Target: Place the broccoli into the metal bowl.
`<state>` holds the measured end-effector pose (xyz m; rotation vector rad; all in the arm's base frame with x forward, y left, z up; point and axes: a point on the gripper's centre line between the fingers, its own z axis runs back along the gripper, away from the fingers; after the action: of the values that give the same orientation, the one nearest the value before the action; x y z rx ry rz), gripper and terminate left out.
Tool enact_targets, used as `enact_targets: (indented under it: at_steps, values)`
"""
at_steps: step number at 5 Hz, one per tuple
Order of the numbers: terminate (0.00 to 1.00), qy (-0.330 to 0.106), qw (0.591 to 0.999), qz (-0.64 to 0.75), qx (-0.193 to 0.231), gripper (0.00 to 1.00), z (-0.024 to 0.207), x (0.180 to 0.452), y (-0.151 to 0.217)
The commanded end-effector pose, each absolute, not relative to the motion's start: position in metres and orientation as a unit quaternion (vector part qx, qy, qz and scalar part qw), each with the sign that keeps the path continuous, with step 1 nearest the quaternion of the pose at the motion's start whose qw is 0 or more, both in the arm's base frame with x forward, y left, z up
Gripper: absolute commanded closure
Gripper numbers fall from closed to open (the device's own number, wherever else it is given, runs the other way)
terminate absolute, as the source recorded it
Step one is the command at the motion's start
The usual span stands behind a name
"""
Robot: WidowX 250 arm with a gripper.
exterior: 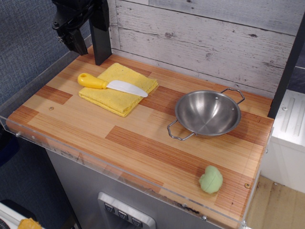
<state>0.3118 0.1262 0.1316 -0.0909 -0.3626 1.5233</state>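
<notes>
The broccoli (210, 179) is a small pale mint-green lump lying on the wooden tabletop near the front right corner. The metal bowl (208, 113) is shiny, with two wire loop handles, and stands upright and empty on the table's right half, behind the broccoli. My gripper (71, 40) is black and hangs at the top left, above the table's back left corner, far from both. Its jaws are open. It holds nothing that I can see.
A folded yellow cloth (119, 88) lies at the back left with a yellow-handled knife (112, 84) on it. A clear acrylic rim (119, 179) runs along the table's front edge. A black post (100, 31) stands at the back left.
</notes>
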Motion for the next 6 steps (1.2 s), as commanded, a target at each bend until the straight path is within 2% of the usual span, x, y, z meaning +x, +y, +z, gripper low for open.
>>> enact_targets:
  at_steps: [1,2,3,6]
  values:
    - [0.00,-0.163,0.708,0.686,-0.041,0.00,0.132,0.312,0.126]
    - [0.00,-0.170,0.718,0.672,-0.058,0.00,0.130,0.322,0.108]
    - [0.00,-0.166,0.743,0.646,-0.053,0.00,0.125,0.326,0.084]
    - [0.00,-0.154,0.819,0.549,-0.068,0.00,0.109,0.298,-0.018]
